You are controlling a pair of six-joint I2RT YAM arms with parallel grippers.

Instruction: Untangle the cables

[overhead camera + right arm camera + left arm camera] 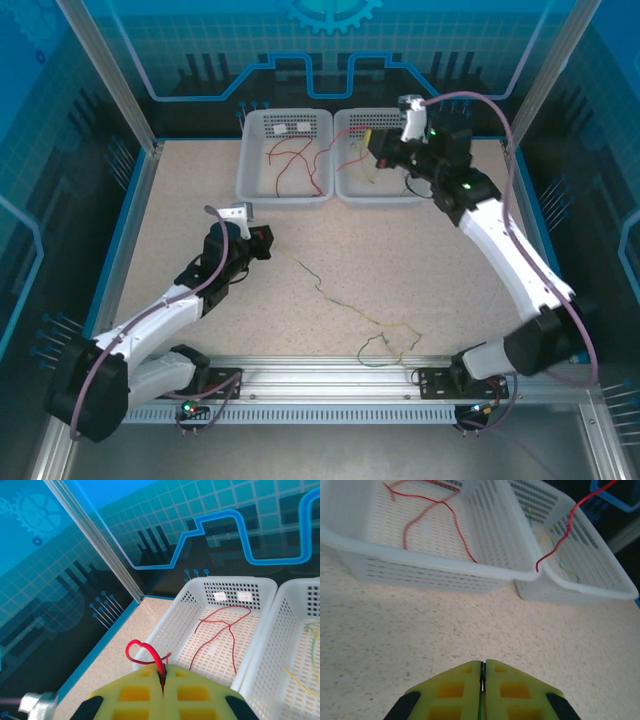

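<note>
My right gripper [373, 146] [162, 672] hangs over the right basket [380, 200], shut on a red cable [145, 647] that loops out above its fingertips. That cable [565, 530] dangles with its free end near the rim between the baskets. More red cables [300, 160] [435, 507] [225, 625] lie in the left basket [247, 150]. Pale yellow and green cables [560, 560] [312, 635] rest in the right basket. A green and yellow tangle [385, 335] trails across the table. My left gripper [268, 240] [483, 665] is shut low over the table, a thin green strand in its slit.
The two white baskets [445, 562] [580, 587] stand side by side at the back of the speckled table [200, 200]. Blue panel walls and metal posts [95, 535] enclose the table. The arm bases sit on a rail [330, 385] at the near edge.
</note>
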